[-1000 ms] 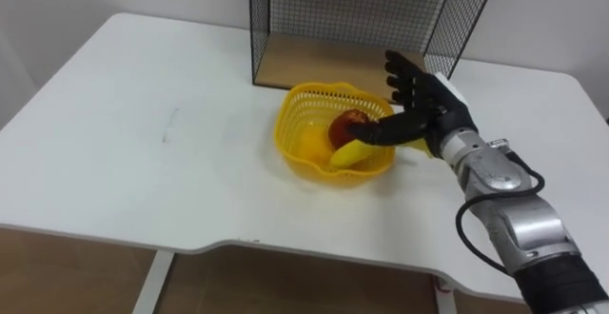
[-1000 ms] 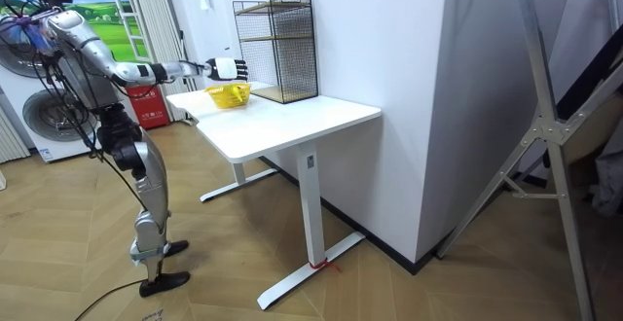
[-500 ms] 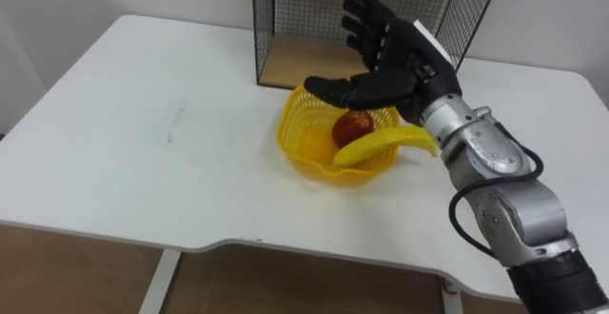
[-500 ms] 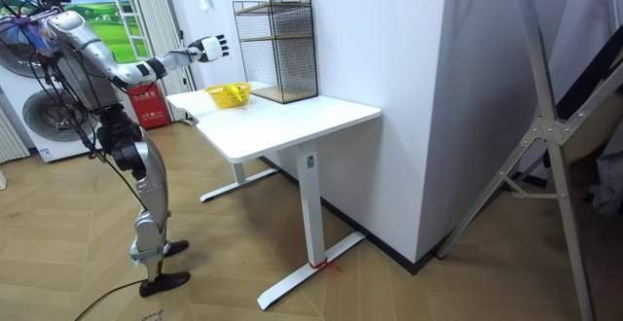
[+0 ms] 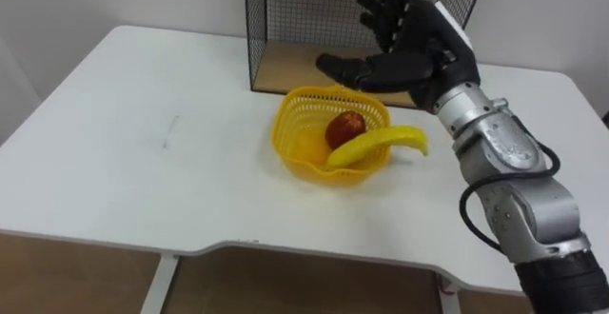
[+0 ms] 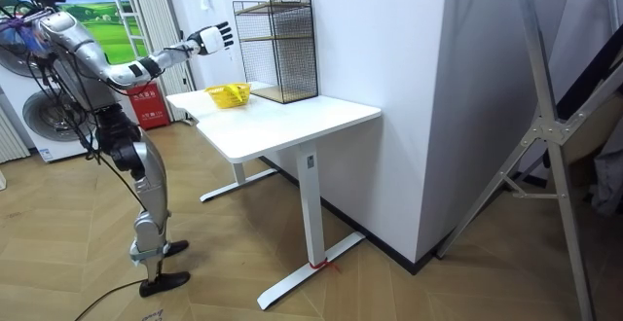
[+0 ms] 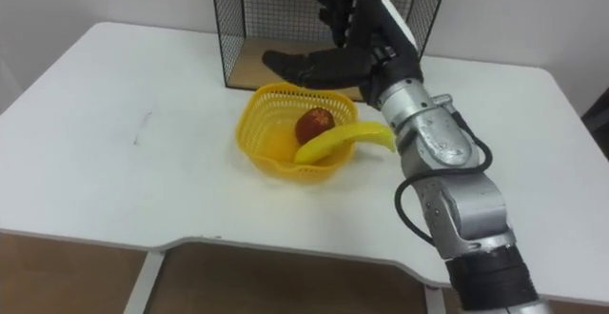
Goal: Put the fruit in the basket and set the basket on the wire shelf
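In the left eye view, the black right hand hovers open and empty, fingers spread, above the yellow plastic mesh basket and in front of the black wire shelf. A round red apple lies in the basket. The curved yellow banana rests across its rim, one end overhanging the white bench.

In the room view, the robot stands at the bench's end with its arm raised and outstretched.

In the right eye view, the overhang is plain. Lifting or tilting the basket could well tip the banana out.
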